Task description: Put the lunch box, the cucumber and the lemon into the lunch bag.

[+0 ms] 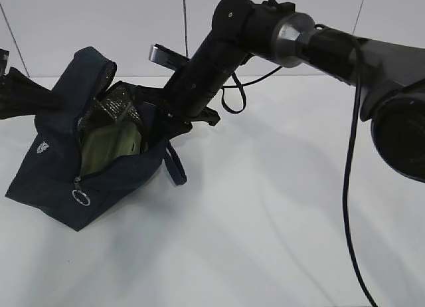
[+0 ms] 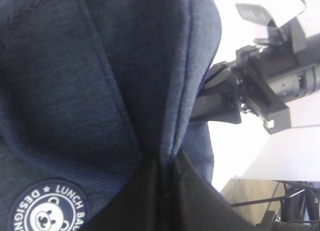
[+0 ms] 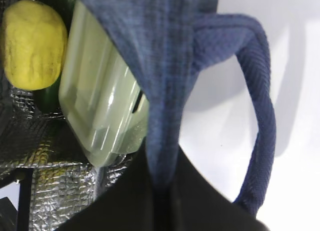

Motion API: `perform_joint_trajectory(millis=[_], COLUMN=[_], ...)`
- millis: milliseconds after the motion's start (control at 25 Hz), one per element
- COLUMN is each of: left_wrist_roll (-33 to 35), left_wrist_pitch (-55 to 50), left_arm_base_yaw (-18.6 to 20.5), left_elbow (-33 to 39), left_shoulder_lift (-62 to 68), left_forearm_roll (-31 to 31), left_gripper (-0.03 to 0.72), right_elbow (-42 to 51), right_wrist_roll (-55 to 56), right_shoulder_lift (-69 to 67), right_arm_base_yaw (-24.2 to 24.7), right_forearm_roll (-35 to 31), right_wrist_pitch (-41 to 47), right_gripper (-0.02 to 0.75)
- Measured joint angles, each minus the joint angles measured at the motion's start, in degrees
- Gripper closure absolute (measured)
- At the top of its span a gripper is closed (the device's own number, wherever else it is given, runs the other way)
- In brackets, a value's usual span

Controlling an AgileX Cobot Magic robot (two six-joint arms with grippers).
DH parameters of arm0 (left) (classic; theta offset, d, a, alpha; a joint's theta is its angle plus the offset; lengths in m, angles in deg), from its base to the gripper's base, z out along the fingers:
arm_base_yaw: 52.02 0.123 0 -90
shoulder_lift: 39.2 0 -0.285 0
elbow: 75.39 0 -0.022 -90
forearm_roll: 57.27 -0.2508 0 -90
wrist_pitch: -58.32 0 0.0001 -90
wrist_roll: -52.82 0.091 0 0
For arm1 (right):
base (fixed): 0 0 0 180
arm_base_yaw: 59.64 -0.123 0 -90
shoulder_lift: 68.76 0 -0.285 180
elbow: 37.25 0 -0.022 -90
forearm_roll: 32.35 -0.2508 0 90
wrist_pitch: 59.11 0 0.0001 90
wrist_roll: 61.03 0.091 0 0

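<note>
The lunch box, lemon and cucumber lie inside the open lunch bag on the table. Left gripper and right gripper each pinch the bag's rim.

Our right arm slants down from the upper right, its tool clamped shut on the lunch bag rim. Our left tool, raised at the far left, is closed on the opposite fabric edge.
</note>
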Motion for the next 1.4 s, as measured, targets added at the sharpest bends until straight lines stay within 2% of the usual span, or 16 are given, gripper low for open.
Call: perform_joint_trajectory(millis=[160, 360, 720, 960, 1160, 1400], left_wrist_roll=[-0.47, -1.1, -1.09, -1.62, -2.46, -2.79], left_wrist_pitch=[0.11, 0.35, 3.37, 9.64, 10.28, 10.29], left_arm_base_yaw=[-1.34, -5.9, -17.05, -24.57, -27.38, -27.74], left_elbow=[0.0, 0.0, 0.0, 0.11, 0.11, 0.11], left_shoulder_lift=[0.0, 0.0, 0.0, 0.18, 2.01, 6.06], left_forearm_roll=[-1.1, -0.11, 18.53, 22.69, 27.71, 30.47], left_gripper=[0.677, 0.677, 0.677, 0.677, 0.677, 0.677], right_elbow=[0.0, 0.04, 2.72, 12.39, 15.74, 15.95], right_wrist_roll=[-0.12, -0.12, 2.8, 4.98, 5.85, 6.31], right_shoulder_lift=[0.35, 3.86, 14.13, 18.76, 23.25, 25.28], right_arm_base_yaw=[0.0, 0.0, 0.0, 0.06, 0.06, 0.06], right_forearm_roll=[1.79, 11.0, 27.04, 32.38, 35.38, 38.31], right_wrist_pitch=[0.0, 1.01, 2.06, 2.17, 2.42, 2.42], right_gripper=[0.737, 0.737, 0.737, 0.738, 0.737, 0.738])
